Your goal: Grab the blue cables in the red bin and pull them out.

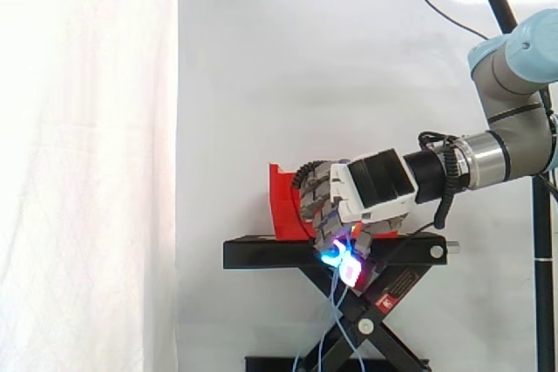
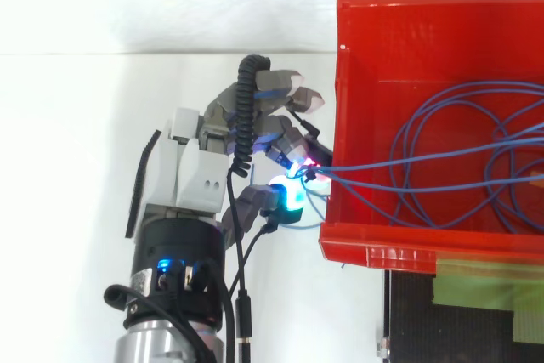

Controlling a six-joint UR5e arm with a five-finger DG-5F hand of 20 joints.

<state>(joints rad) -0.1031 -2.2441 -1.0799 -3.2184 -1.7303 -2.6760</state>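
Top view: hand [image 2: 200, 172] pinches blue cables [image 2: 348, 169] beside bin [image 2: 382, 240].

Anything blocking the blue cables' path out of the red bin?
Nothing visible. The hand, outside the bin, pinches the blue cables, which run straight over the red bin's edge nearest it. Only their own overlapping loops inside might snag.

The arm [image 1: 514, 84] is the usual grey tube with pale blue joint caps, ending in a shiny silver ring at the wrist. The hand [image 2: 197, 178] has a white shell with two small dark holes in it, a black block behind that, and chunky grey segmented metal fingers [image 2: 280, 98]. The pads [image 2: 291, 197] glow cyan, plus some blue and red (pretty flashy tbh). Small blue lights sit on the black flange [image 2: 174, 271].
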